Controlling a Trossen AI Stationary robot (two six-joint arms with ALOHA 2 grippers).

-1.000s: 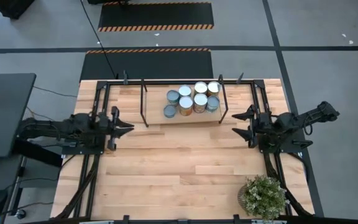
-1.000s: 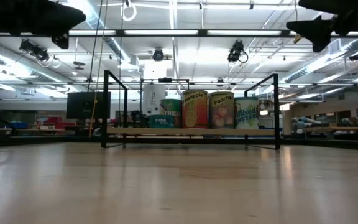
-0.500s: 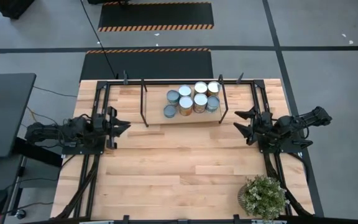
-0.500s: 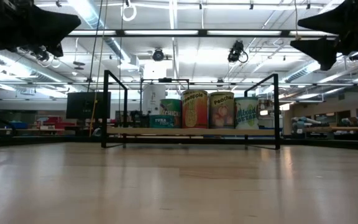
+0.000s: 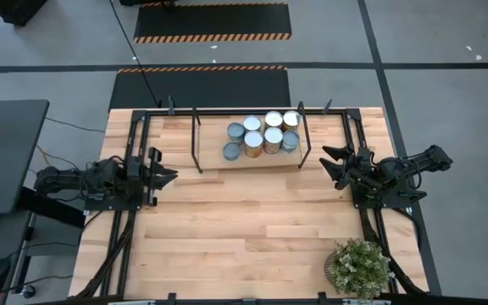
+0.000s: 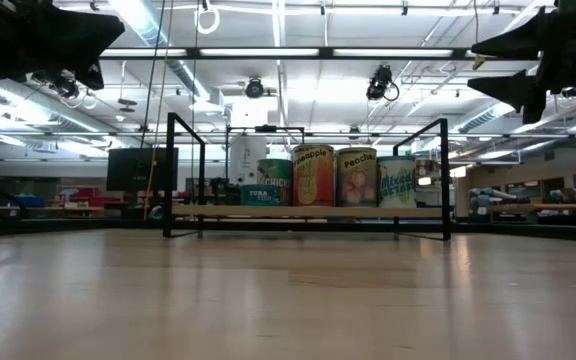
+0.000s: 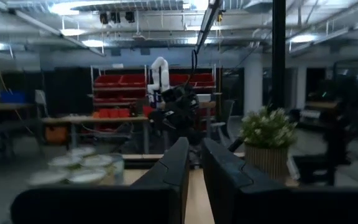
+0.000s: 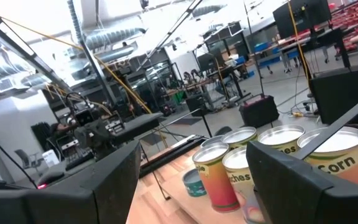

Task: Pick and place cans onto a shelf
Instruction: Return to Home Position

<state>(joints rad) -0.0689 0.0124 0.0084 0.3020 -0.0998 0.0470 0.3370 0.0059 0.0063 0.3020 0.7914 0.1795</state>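
Observation:
Several cans (image 5: 261, 135) with silver, white and blue-grey tops stand upright in a cluster on the shelf (image 5: 265, 162), a light board in a black rod frame at the table's far middle. The low view shows their labels (image 6: 333, 176) above the board (image 6: 218, 212). My left gripper (image 5: 173, 175) is shut and empty, raised over the table's left side, its fingers pointing toward the right edge. My right gripper (image 5: 329, 163) is open and empty, raised right of the shelf, pointing at the cans (image 8: 241, 165).
A bushy green potted plant (image 5: 358, 267) stands at the table's near right corner. Black rod rails (image 5: 138, 135) run along the table's left and right sides. Bare wooden tabletop (image 5: 244, 220) lies between the arms and toward the near edge.
My left gripper has drawn back a little toward the table's left edge. My right gripper has moved slightly toward the far edge, staying open. The cans and the shelf have not moved.

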